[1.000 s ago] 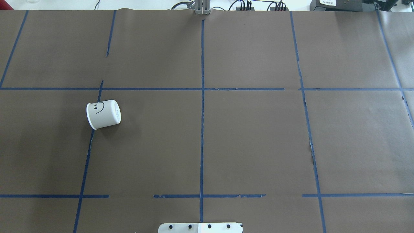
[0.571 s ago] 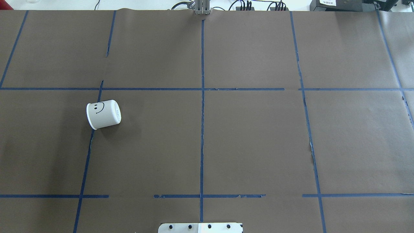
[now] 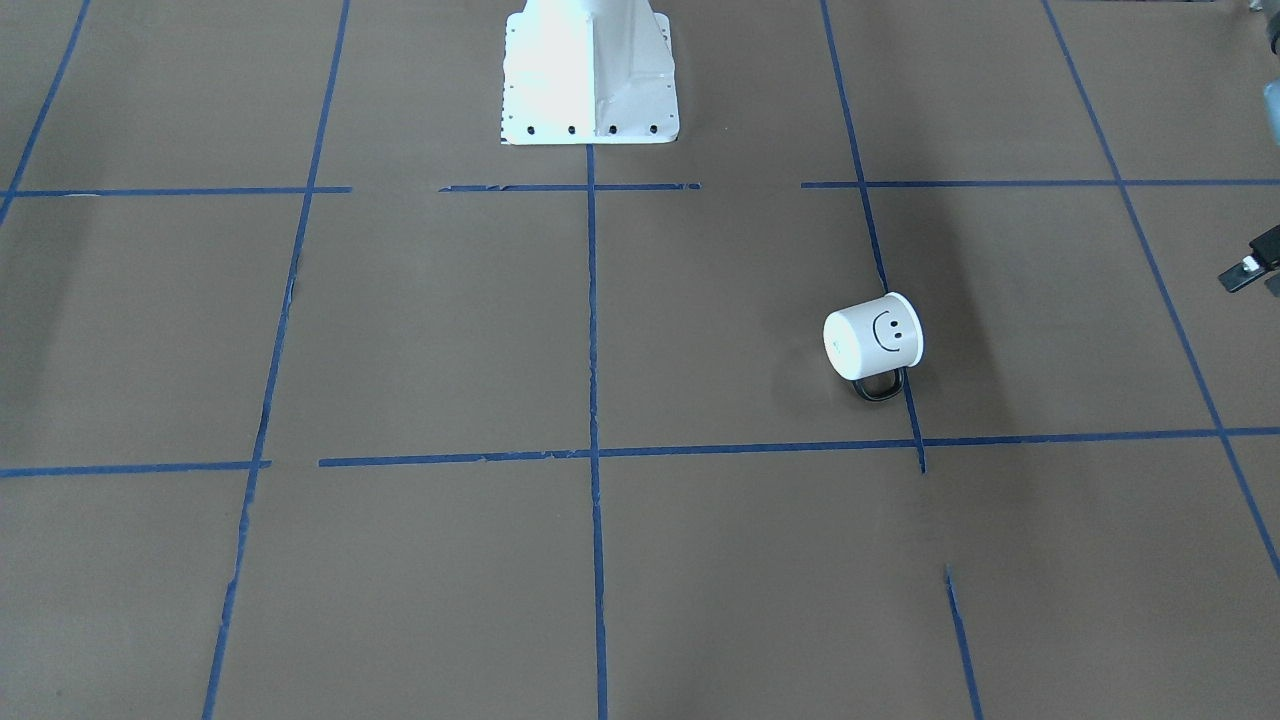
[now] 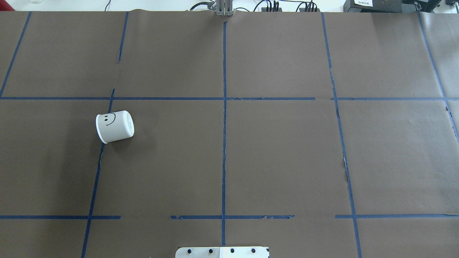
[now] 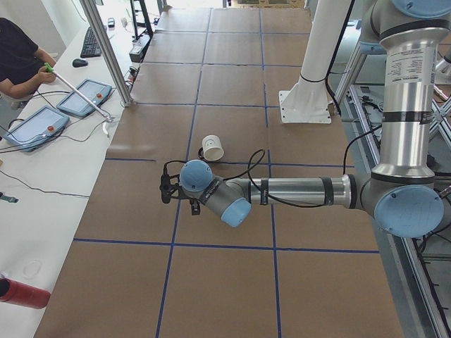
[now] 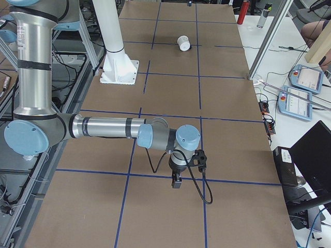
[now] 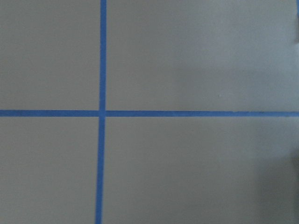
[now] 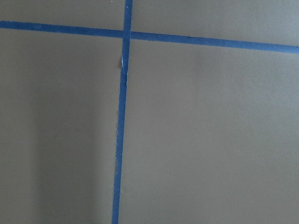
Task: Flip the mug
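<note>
Brown paper covers the table (image 4: 287,161), ruled into squares by blue tape lines (image 4: 224,143); on its left half, on one of those lines and well apart from either arm, the mug (image 4: 114,126) lies on its side, rim to the left and flat base to the right, smiley face uppermost; from the front-facing view its dark handle (image 3: 880,385) shows on the near side, low against the paper. Only the left arm has moved over the last second, towards the mug: the mug sits exactly where it did, and no arm has come into the overhead view. The left gripper (image 5: 167,191) hangs over bare paper beyond the table's left end of the grid, nearer the mug of the two; the right gripper (image 6: 176,182) hangs at the opposite end; whether either pair of jaws stands apart or together I cannot tell. I judge the flip not yet begun, the approach now under way by the left arm.
</note>
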You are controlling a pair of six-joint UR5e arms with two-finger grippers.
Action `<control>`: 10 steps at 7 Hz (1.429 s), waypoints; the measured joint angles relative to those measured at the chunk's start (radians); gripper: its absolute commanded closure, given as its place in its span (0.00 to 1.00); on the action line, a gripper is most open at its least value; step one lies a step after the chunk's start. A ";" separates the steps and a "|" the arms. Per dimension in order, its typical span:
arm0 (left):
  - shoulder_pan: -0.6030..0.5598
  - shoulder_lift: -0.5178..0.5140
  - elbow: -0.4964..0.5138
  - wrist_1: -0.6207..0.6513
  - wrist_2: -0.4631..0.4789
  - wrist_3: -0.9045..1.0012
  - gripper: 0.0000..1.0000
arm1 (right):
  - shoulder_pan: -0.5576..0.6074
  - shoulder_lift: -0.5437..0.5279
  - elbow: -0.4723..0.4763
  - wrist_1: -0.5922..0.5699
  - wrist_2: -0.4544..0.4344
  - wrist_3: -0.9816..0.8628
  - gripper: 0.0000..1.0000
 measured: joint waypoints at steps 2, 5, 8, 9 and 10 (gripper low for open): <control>0.141 -0.015 0.011 -0.283 0.149 -0.375 0.00 | 0.000 0.000 -0.001 0.000 0.000 0.000 0.00; 0.395 -0.025 0.069 -0.717 0.512 -0.890 0.00 | 0.000 0.000 0.000 0.000 0.000 0.000 0.00; 0.596 -0.041 0.130 -1.030 0.850 -1.054 0.00 | 0.000 0.000 0.000 0.000 0.000 0.000 0.00; 0.677 -0.050 0.162 -1.097 0.954 -1.082 0.00 | 0.000 0.000 0.000 0.000 0.000 0.000 0.00; 0.727 -0.074 0.197 -1.126 1.003 -1.090 0.00 | 0.000 0.000 0.000 0.000 0.000 0.000 0.00</control>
